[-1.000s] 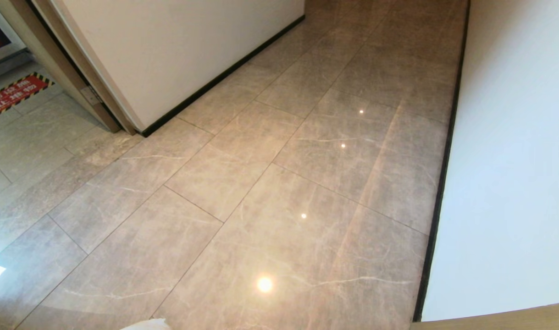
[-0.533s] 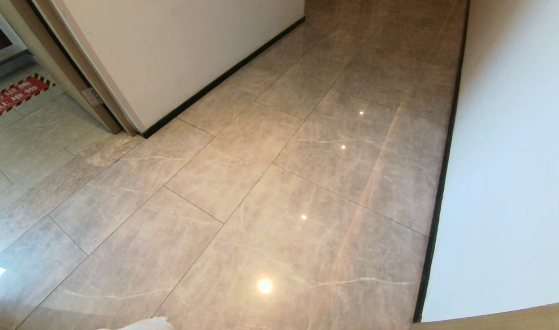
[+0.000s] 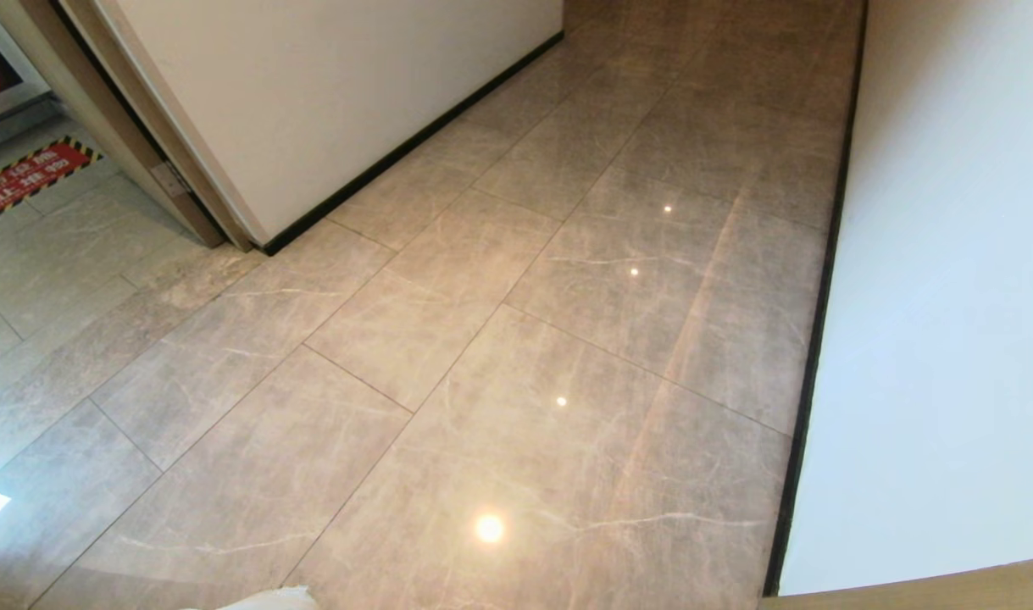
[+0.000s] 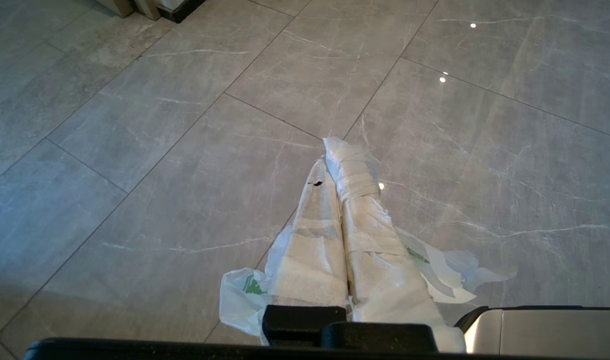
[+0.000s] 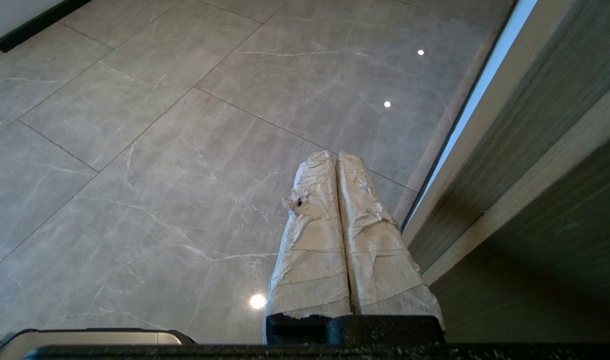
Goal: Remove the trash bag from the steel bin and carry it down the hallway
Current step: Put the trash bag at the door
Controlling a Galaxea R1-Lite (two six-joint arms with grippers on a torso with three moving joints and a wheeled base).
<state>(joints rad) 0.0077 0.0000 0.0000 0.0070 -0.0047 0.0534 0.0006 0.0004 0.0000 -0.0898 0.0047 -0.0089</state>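
The trash bag (image 4: 242, 295), thin white plastic with green print, hangs around my left gripper (image 4: 330, 160). Its tape-wrapped fingers (image 4: 310, 250) are pressed together with the plastic pinched between them, and bag folds spill out on both sides above the hallway floor (image 3: 516, 356). A white edge of the bag (image 3: 266, 600) peeks in at the bottom of the head view. My right gripper (image 5: 335, 159) is shut with nothing in it, low over the tiles beside a wood-look panel (image 5: 535, 150). The steel bin is out of view in the head view.
Cream walls with black baseboards (image 3: 813, 356) line the corridor on both sides. A door frame (image 3: 143, 144) opens at the left, with a red floor sign (image 3: 24, 174) beyond. A brushed silver surface with a dark edge (image 4: 550, 330) sits low between the arms; I cannot tell what it is.
The bag's white edge at the bottom of the head view has swayed slightly. Both grippers hold as before.
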